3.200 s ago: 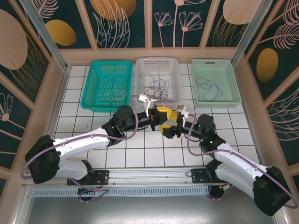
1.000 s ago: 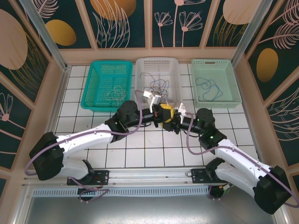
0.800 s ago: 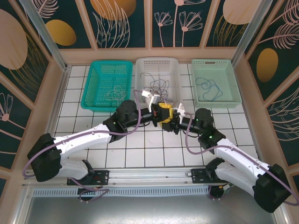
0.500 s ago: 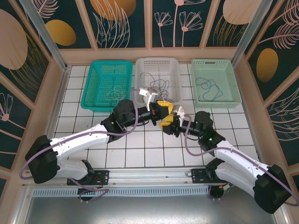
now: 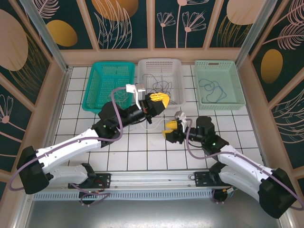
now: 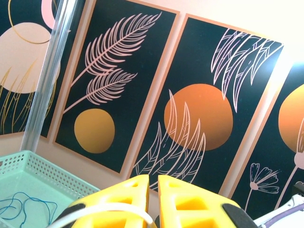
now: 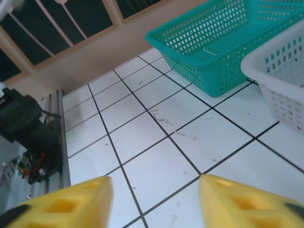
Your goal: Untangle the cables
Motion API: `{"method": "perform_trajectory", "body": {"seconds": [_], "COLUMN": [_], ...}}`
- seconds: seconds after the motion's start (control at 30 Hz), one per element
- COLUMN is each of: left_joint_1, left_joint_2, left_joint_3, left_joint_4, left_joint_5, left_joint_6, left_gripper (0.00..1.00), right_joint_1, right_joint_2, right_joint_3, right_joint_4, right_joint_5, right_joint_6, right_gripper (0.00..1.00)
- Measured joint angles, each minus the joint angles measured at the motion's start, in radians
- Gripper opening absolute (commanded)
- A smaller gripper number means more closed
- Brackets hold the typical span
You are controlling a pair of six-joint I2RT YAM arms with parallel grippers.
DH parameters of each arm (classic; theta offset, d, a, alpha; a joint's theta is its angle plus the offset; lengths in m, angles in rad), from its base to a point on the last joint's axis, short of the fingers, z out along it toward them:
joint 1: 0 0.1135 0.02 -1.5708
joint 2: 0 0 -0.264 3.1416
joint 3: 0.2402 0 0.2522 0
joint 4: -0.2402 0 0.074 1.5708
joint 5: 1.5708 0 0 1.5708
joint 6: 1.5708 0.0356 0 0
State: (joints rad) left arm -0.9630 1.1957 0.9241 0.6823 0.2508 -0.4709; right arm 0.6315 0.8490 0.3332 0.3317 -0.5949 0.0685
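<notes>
My left gripper (image 5: pixel 159 99) is raised over the front edge of the white basket (image 5: pixel 142 71). Its yellow fingers are almost together. In the left wrist view a pale whitish cable (image 6: pixel 109 207) arcs over one finger into the narrow gap of the left gripper (image 6: pixel 153 178). My right gripper (image 5: pixel 171 129) hangs low over the tiles, and in its wrist view the right gripper (image 7: pixel 155 179) is partly open with nothing between the fingers. Dark tangled cables (image 5: pixel 159 85) lie in the white basket. Pale cables (image 5: pixel 116 97) lie in the teal basket (image 5: pixel 92 90). A blue cable (image 5: pixel 213 90) lies in the mint basket (image 5: pixel 237 85).
The three baskets stand in a row at the back of the white tiled table (image 5: pixel 142 147). The right wrist view shows the teal basket (image 7: pixel 223 42), the white basket's corner (image 7: pixel 280 80) and the table's rail (image 7: pixel 57 128). Patterned walls enclose the workspace.
The two grippers were together at the table's middle. The left gripper has since risen and drawn back left with the pale cable. The right gripper is partly open and has barely moved.
</notes>
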Motion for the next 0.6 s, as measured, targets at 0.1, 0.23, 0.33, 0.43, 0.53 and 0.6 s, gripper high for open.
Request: {"method": "perform_trajectory", "body": {"seconds": [0.1, 0.23, 0.33, 0.43, 0.53, 0.6], "left_joint_1": [0.0, 0.0, 0.0, 0.0, 0.0, 0.0], "left_joint_2": [0.0, 0.0, 0.003, 0.021, 0.051, 0.069], "left_joint_3": [0.0, 0.0, 0.0, 0.0, 0.0, 0.0], "left_joint_4": [-0.003, -0.021, -0.031, -0.031, -0.03, -0.03], "left_joint_5": [-0.02, -0.078, -0.117, -0.144, -0.17, -0.189], "left_joint_6": [0.0, 0.0, -0.002, -0.011, -0.029, -0.04], "left_gripper": [0.14, 0.15, 0.15, 0.14, 0.13, 0.13], "right_joint_1": [0.001, 0.002, 0.002, 0.002, 0.009, 0.02], "right_joint_2": [-0.061, -0.145, -0.174, -0.174, -0.165, -0.149], "right_joint_3": [-0.001, 0.003, 0.025, 0.052, 0.058, 0.059], "right_joint_4": [-0.007, -0.032, -0.052, -0.044, 0.004, 0.037], "right_joint_5": [0.029, 0.076, 0.117, 0.138, 0.16, 0.177], "right_joint_6": [0.011, 0.047, 0.087, 0.137, 0.194, 0.219], "right_gripper": [0.73, 0.72, 0.72, 0.72, 0.71, 0.71]}}
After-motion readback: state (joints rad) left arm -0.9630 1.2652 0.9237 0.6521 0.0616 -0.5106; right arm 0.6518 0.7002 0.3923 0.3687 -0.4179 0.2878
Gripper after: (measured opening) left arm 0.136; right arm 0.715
